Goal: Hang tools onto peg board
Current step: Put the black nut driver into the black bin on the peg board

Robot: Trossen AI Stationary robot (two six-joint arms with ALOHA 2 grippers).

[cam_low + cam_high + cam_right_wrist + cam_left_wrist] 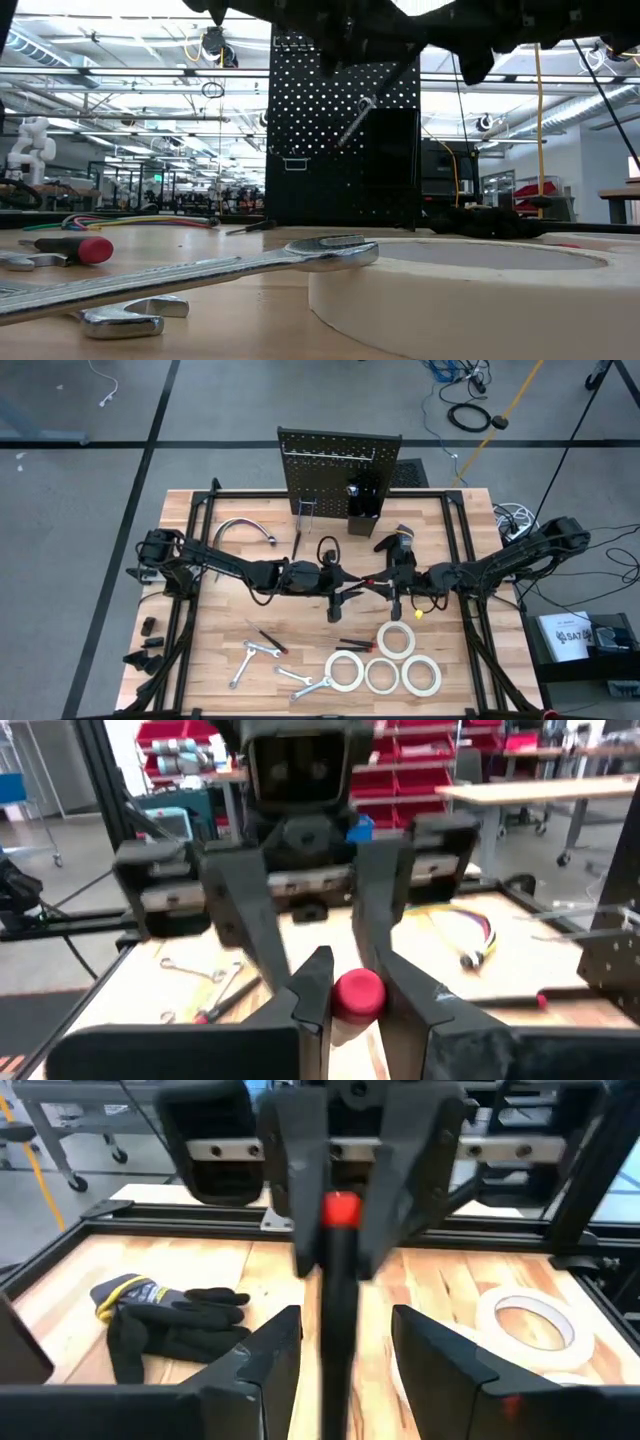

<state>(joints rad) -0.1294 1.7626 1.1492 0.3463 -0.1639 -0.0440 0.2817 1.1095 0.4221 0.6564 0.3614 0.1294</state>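
Lying nearest in the low view are a long silver wrench (215, 272) propped on the rim of a white tape roll (470, 290) and a red-handled screwdriver (75, 248) resting on the counter (250, 330). From above, 4 tape rolls (382, 664) are sitting clustered at the near right of the counter, with 4 wrenches (275, 666) lying to their left and a thin red-and-black tool (270, 642) just behind those. At mid-counter the 2 arms are meeting tip to tip over a red-handled, dark-shafted screwdriver (362, 587) held above the wood. The right gripper (345, 988) is pinching the red handle end (358, 994) between narrowly set fingers. The left gripper (345, 1342) is facing it with its fingers (265, 1365) standing wide on either side of the dark shaft (337, 1320), apparently not touching it. A black glove (165, 1320) is lying on the wood beyond the left gripper, and another tape roll (528, 1318) is showing off to the other side. Farther back, a curved chrome tube (243, 528) is resting at the rear left of the counter. At the back edge the black peg board (338, 472) is standing upright, carrying a small black box bin (363, 510) and hooks on its front, with 1 wrench (356, 120) hanging tilted on it.
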